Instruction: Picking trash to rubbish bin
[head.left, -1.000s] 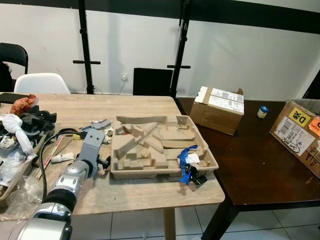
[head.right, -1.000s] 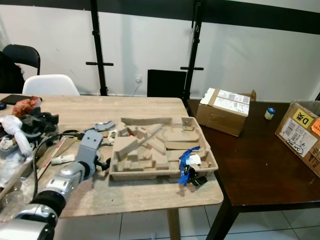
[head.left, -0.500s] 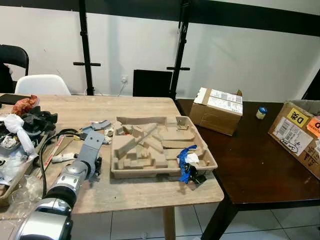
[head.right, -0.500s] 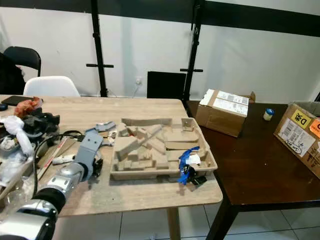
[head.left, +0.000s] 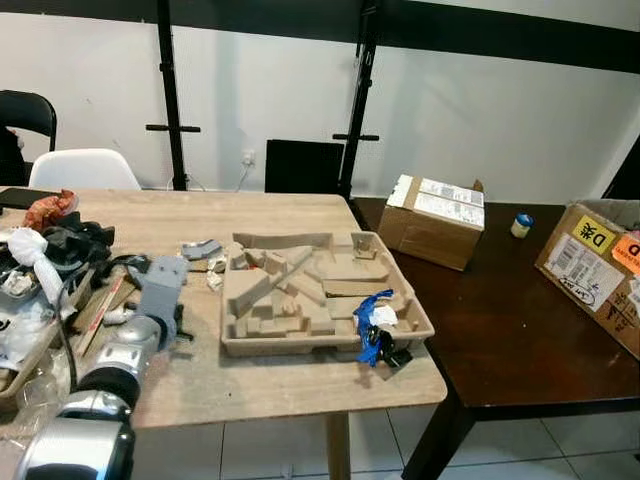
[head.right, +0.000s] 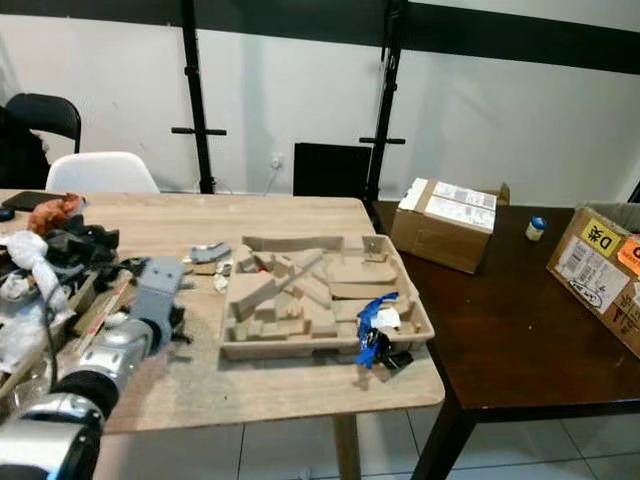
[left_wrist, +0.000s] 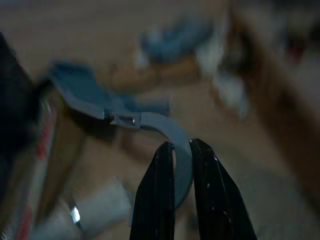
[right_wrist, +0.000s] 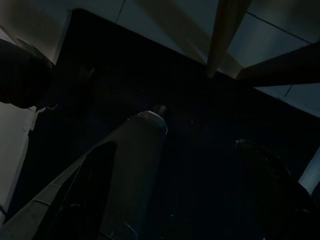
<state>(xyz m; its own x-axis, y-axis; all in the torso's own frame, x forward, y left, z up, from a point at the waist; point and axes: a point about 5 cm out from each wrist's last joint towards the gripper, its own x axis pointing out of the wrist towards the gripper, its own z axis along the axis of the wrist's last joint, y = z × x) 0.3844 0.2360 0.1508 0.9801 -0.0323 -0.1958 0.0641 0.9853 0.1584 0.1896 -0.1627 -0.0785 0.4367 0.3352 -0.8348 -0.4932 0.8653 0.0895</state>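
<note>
Clutter covers the left end of the wooden bench (head.left: 290, 385), where the left gripper (left_wrist: 176, 160) reaches beside the moulded pulp tray (head.left: 325, 300). From the head you see mostly its grey wrist, but the left wrist view, though blurred, shows the two black fingers (left_wrist: 156, 200) pinched on a curved grey scrap (left_wrist: 172, 137) just above the wood. The right gripper (right_wrist: 200, 165) hangs in shadow by the floor tiles (right_wrist: 270, 30), fingers apart.
</note>
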